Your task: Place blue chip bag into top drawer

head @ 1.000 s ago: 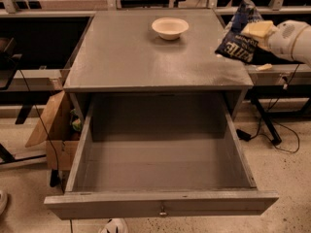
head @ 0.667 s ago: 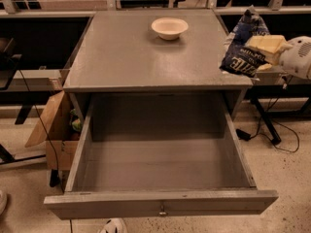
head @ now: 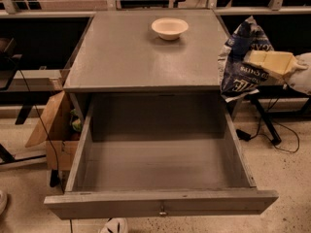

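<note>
The blue chip bag (head: 239,64) is dark blue with white lettering and hangs in the air at the right edge of the cabinet, above the drawer's right rear corner. My gripper (head: 257,62) comes in from the right with cream fingers (head: 269,63) and is shut on the bag's right side. The top drawer (head: 160,202) is pulled fully open toward the front, wide, grey and empty inside, with a small knob at the middle of its front panel.
A cream bowl (head: 169,28) stands at the back of the cabinet top (head: 131,57). A cardboard box (head: 53,130) sits on the floor left of the cabinet. Cables and a black stand leg (head: 265,123) lie on the floor at the right.
My gripper has carried the bag forward along the cabinet's right edge, closer to the open drawer. The drawer and bowl have not moved.
</note>
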`<act>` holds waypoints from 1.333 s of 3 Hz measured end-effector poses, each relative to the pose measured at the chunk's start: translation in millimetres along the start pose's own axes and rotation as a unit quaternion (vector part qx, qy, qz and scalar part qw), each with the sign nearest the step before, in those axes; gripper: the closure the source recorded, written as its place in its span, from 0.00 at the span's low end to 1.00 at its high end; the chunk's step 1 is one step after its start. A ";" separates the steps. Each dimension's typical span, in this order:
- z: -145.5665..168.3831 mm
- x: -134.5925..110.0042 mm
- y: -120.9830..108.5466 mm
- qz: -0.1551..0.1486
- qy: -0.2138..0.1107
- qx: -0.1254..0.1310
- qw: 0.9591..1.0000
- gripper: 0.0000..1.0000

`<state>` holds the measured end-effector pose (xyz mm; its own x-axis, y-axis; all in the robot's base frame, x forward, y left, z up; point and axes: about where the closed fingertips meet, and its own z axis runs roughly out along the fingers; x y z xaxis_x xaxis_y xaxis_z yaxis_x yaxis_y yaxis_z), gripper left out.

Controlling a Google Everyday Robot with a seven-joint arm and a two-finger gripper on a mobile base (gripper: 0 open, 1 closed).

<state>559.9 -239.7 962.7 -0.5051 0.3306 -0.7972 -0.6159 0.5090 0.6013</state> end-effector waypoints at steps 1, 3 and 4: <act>0.5 0.2 0.2 0.000 0.000 0.000 1.000 1.00; 18.8 74.5 17.2 -0.022 0.074 -0.017 0.997 1.00; 36.2 138.9 33.2 -0.076 0.160 -0.004 0.984 1.00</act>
<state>491.2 -148.2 870.0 -0.5700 -0.0170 -0.8215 -0.7032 0.5271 0.4770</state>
